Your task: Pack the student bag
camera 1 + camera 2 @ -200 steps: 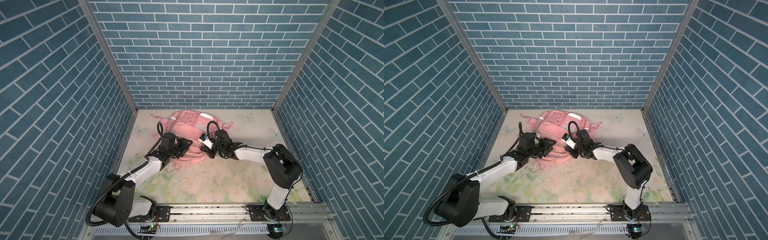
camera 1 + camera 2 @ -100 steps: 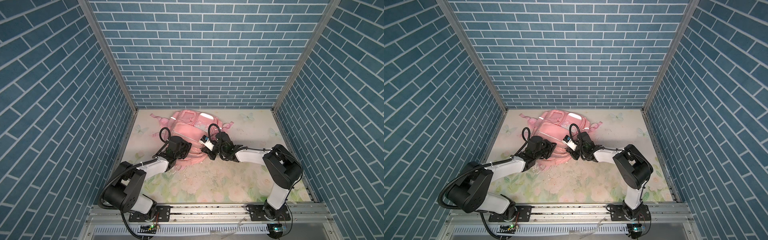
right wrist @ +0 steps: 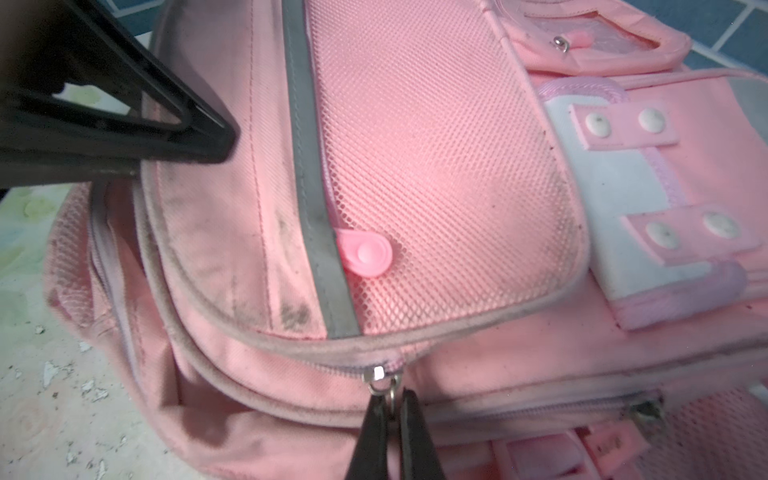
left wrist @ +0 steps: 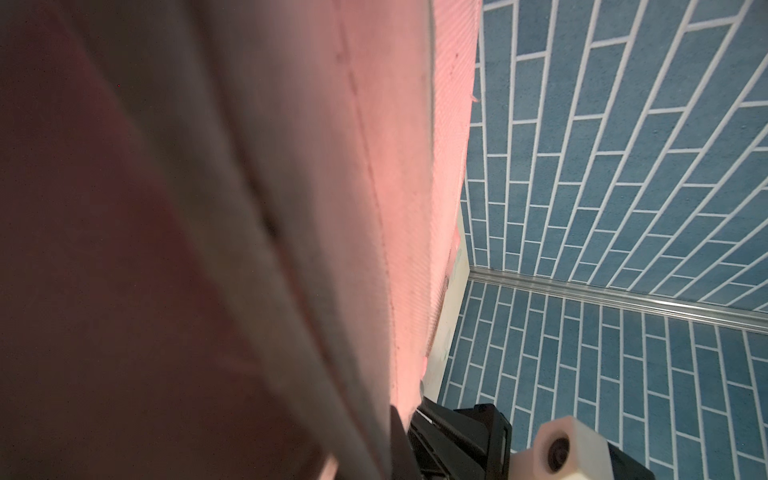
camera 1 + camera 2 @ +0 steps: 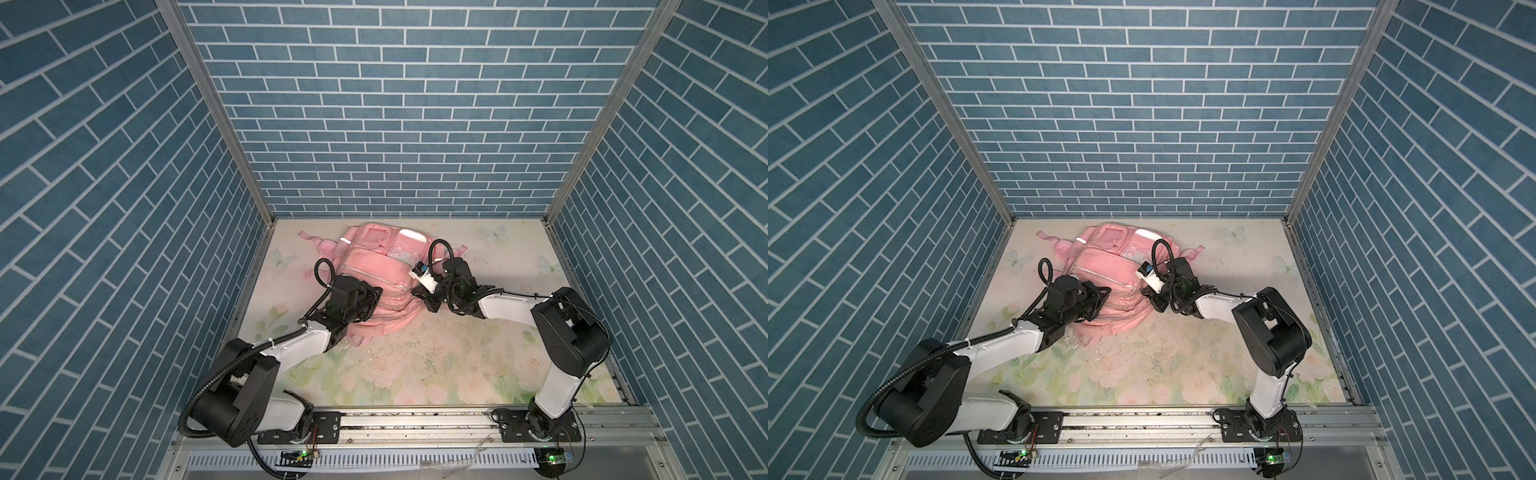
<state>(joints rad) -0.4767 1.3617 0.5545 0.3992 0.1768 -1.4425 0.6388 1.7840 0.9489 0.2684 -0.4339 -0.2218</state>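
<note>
The student bag (image 5: 374,266) lies front-up on the floral mat (image 5: 415,365), toward the back wall and a little left of the middle. At its right side the right gripper (image 3: 392,401) pinches the small metal zip pull (image 3: 384,380) of a front pocket, jaws pressed tight on it. The left gripper (image 5: 376,296) is against the bag's left side with its jaws together, the tip touching the grubby pink fabric. I cannot tell whether any cloth is caught between them.
</note>
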